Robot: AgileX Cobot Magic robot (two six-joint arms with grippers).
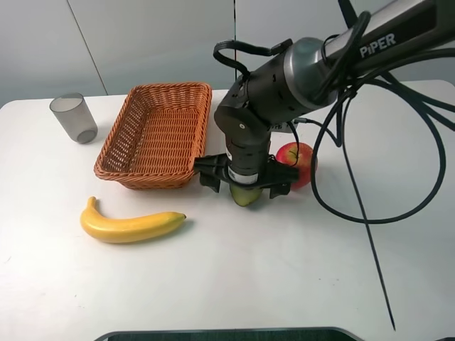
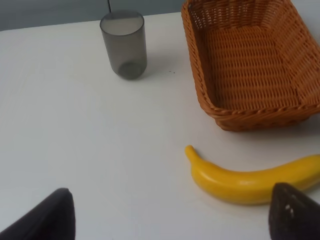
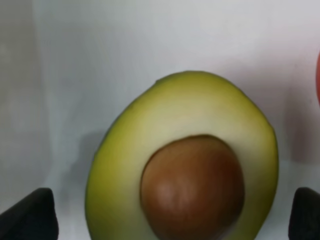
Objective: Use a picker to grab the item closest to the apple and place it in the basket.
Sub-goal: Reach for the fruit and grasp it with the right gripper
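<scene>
A halved avocado (image 1: pixel 246 195), yellow-green with a brown pit, lies cut face up on the white table just left of the red apple (image 1: pixel 298 160). My right gripper (image 1: pixel 245 186) hangs directly over it, open, its black fingers spread to either side. In the right wrist view the avocado (image 3: pixel 185 175) fills the frame; both fingertips (image 3: pixel 27 216) stay clear of it, and the apple's edge (image 3: pixel 318 75) only just shows. The wicker basket (image 1: pixel 153 177) stands left of the gripper. My left gripper (image 2: pixel 172 220) is open above bare table near the banana (image 2: pixel 250 180); it does not show in the high view.
A yellow banana (image 1: pixel 131 226) lies in front of the basket (image 2: pixel 240 117). A grey translucent cup (image 1: pixel 74 118) (image 2: pixel 124 44) stands at the far left. Black cables loop from the right arm over the table's right side.
</scene>
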